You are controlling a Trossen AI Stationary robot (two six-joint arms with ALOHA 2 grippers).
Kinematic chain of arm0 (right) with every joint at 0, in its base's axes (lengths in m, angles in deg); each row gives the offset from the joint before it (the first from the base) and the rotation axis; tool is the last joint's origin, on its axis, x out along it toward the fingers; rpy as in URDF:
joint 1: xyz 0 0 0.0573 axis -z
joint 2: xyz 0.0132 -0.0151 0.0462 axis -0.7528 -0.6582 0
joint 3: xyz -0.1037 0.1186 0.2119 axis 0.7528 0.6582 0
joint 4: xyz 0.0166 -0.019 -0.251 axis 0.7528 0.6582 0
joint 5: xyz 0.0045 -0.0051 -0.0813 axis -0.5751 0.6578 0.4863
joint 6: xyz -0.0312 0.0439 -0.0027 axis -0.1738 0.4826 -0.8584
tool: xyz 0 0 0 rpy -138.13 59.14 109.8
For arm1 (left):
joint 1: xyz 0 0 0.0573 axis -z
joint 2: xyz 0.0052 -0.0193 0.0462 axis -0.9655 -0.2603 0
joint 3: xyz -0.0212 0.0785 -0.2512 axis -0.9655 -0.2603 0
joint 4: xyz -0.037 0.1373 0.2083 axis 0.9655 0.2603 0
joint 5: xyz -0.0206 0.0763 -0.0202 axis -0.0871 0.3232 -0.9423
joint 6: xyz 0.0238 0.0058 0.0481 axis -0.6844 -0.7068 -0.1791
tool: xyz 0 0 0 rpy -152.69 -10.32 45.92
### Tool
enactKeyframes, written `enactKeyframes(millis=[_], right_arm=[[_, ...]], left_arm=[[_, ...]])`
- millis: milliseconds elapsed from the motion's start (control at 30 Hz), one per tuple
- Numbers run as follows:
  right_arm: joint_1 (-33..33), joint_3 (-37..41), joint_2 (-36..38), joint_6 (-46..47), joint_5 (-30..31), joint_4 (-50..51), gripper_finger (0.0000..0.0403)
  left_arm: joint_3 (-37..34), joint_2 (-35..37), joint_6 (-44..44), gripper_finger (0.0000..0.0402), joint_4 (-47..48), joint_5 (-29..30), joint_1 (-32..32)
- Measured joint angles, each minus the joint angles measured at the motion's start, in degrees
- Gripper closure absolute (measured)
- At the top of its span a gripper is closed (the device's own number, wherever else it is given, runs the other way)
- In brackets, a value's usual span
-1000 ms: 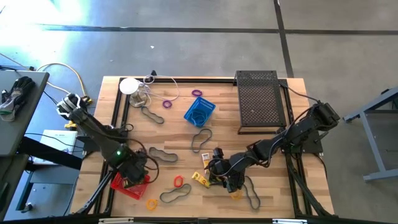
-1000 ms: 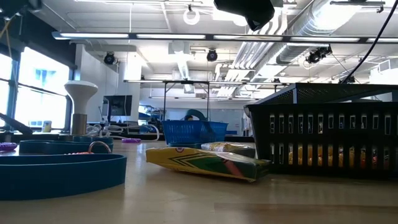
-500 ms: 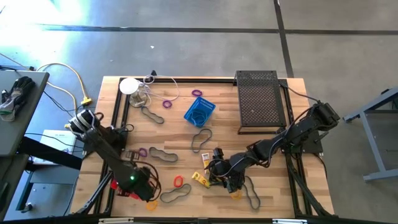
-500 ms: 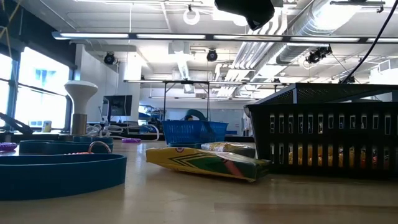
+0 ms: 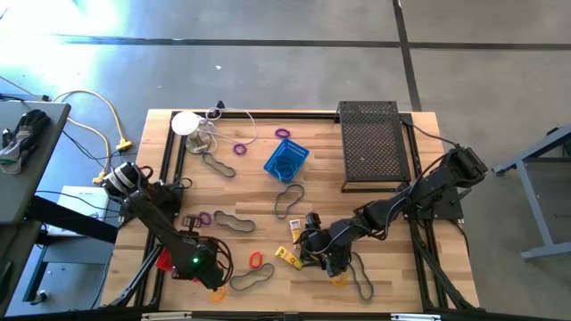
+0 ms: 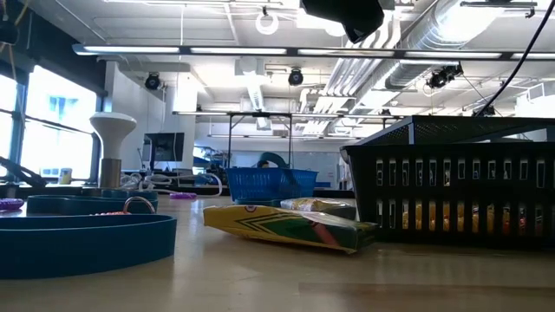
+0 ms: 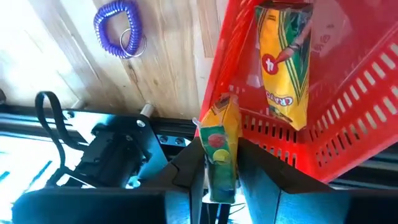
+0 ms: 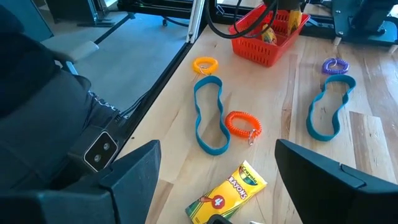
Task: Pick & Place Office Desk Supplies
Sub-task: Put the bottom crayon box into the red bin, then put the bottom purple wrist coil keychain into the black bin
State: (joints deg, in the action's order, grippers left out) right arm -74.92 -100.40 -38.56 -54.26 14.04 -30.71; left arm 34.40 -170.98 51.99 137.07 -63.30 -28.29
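Under the left claw (image 7: pixel 221 180) sits the red basket (image 7: pixel 323 118), at the worktop (image 5: pixel 259 223) edge; one yellow crayon box (image 7: pixel 286 62) lies inside, another (image 7: pixel 219 146) seems pinched between its fingers. Before the right claw (image 8: pixel 214 180), fingers wide apart, lies a third crayon box (image 8: pixel 225 193).

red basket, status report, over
Left gripper shut on crayon pack at red basket rim; yellow crayon box already inside. Right gripper open above table crayon box. Nothing blocking the basket.
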Motion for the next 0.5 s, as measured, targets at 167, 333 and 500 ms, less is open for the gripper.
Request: enactKeyframes(millis=[167, 333, 500], right_arm=[[0.00, 0.00, 0.00, 0.00, -0.03, 0.00, 0.0098], [0.00, 0.00, 0.00, 0.01, -0.25, 0.00, 0.0098], [0.00, 0.00, 0.00, 0.02, -0.24, 0.00, 0.0098]], left_arm=[[0.00, 0.01, 3.90, 0.0289, -0.23, 0.01, 0.01], [0.03, 0.01, 3.96, 0.0272, -0.23, -0.01, 0.01], [1.50, 0.01, 4.04, 0.0268, 0.70, -0.06, 0.01]])
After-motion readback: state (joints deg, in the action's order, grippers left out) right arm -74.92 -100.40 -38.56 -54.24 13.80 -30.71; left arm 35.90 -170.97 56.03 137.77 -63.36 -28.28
